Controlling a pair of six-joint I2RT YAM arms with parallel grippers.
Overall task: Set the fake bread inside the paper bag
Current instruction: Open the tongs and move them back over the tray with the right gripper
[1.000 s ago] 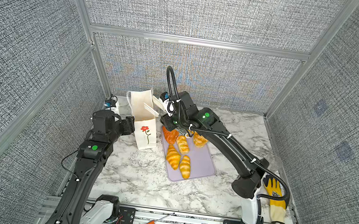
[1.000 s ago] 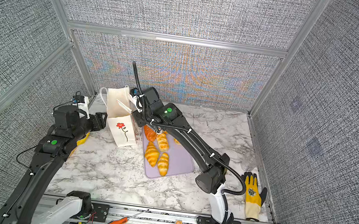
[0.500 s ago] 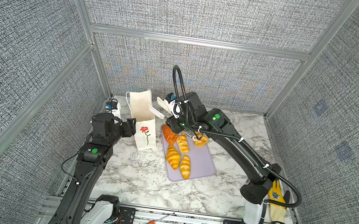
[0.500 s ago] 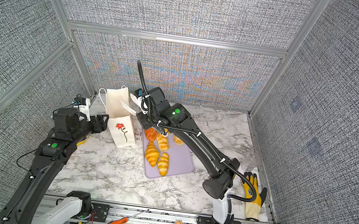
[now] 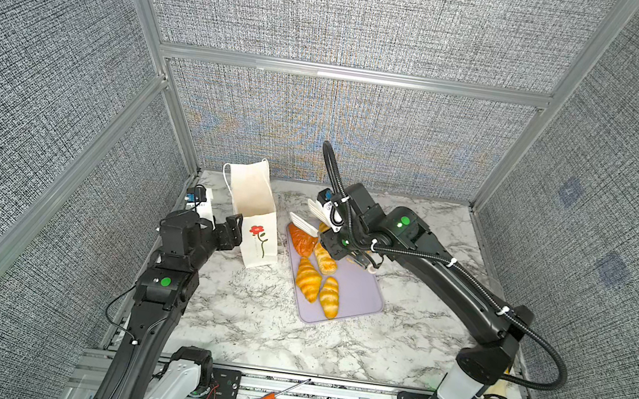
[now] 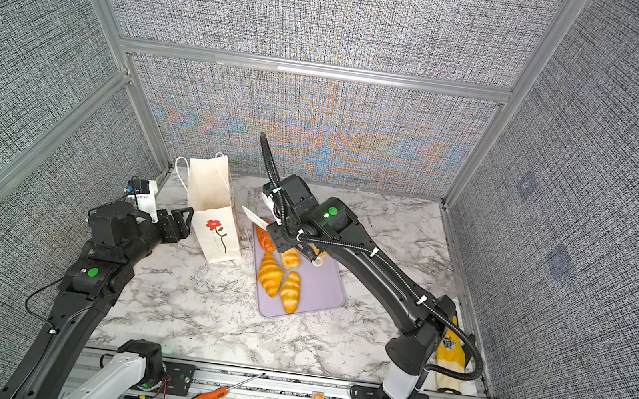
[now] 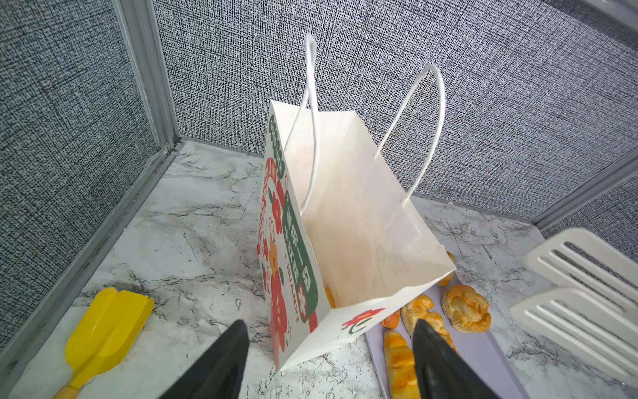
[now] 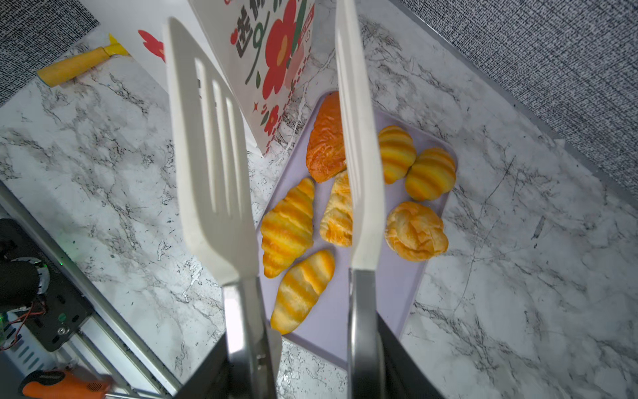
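In a top view my right hand (image 5: 329,237) has pulled the tongs (image 5: 303,223) back from the bag (image 5: 261,243) to above the tray (image 5: 360,294): one drop looks done. Left wrist: my left hand (image 7: 328,331) has widened, holding nothing; bread (image 7: 329,297) shows inside the bag, handles (image 7: 311,86) arching over its mouth. Right wrist: tongs clamped, blades apart, empty; seven pieces (image 8: 288,228) remain on the tray.
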